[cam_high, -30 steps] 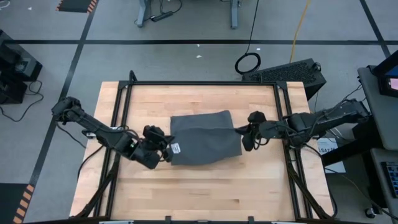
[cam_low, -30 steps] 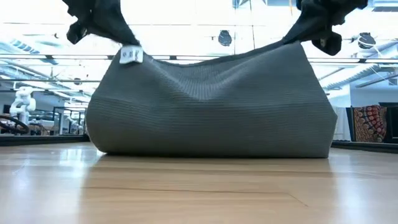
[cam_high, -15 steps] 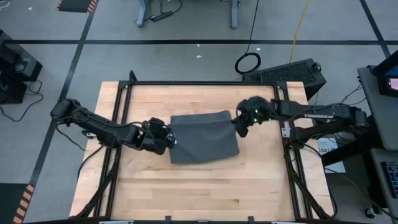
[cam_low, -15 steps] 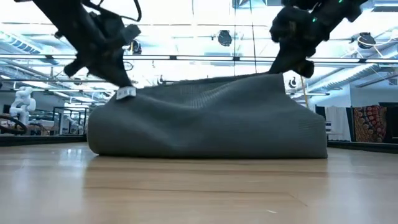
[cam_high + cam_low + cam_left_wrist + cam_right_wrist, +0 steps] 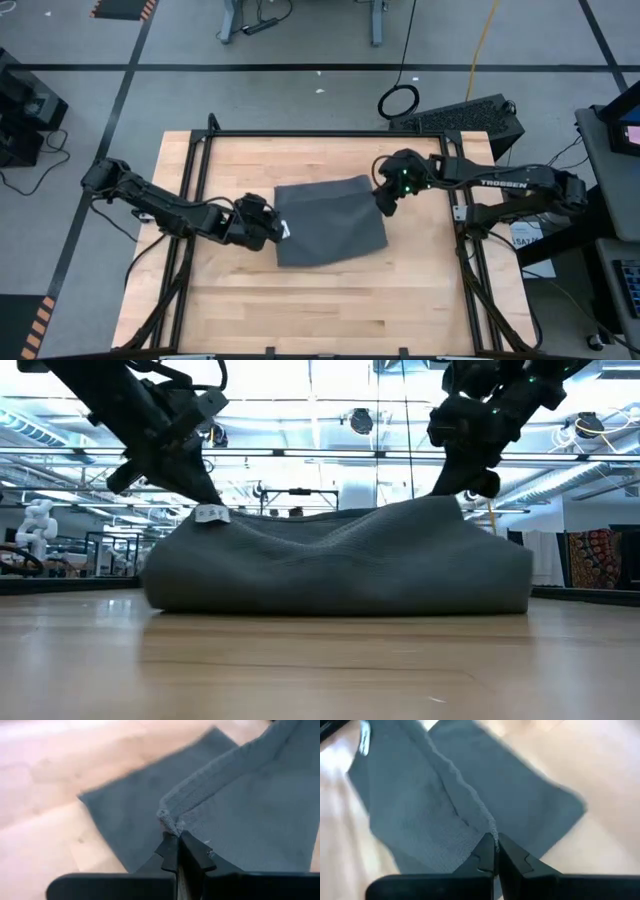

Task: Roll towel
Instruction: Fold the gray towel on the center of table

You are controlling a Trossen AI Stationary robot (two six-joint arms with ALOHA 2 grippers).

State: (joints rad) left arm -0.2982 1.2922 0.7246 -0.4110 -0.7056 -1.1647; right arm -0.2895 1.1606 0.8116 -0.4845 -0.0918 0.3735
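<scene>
The dark grey towel point(image 5: 328, 222) lies doubled on the wooden table, its rounded fold point(image 5: 340, 585) toward the near edge. A small white tag point(image 5: 210, 514) sits at its upper left corner. My left gripper point(image 5: 278, 229) is shut on that left corner, also seen in the left wrist view point(image 5: 176, 842). My right gripper point(image 5: 385, 204) is shut on the towel's right corner, seen in the right wrist view too point(image 5: 495, 849). The held upper layer sags between the two grippers, just above the lower layer. My left gripper pinches the upper layer's left corner point(image 5: 170, 824) between its two fingers, by the white tag. The fingers slant down from the table's left. The corner is raised slightly; the cloth behind it lies slack on the lower layer. My right gripper pinches the upper layer's right corner point(image 5: 492, 832) at its hem between its two fingers. The fingers slant down from the table's right. The corner is held a little above the lower layer, and the rest of the towel rests on the table.
A black frame point(image 5: 200, 160) borders the wooden table top point(image 5: 320, 310), with bare wood all around the towel. Beyond the far edge, a coiled cable point(image 5: 398, 101) and a dark case point(image 5: 470, 118) lie on the floor.
Both grippers have sunk and gone toward the far edge, the right one farther, staying shut on the corners. The towel's upper layer, held high a second ago, has come down and folded over the lower layer, while the near fold has stayed on the table.
</scene>
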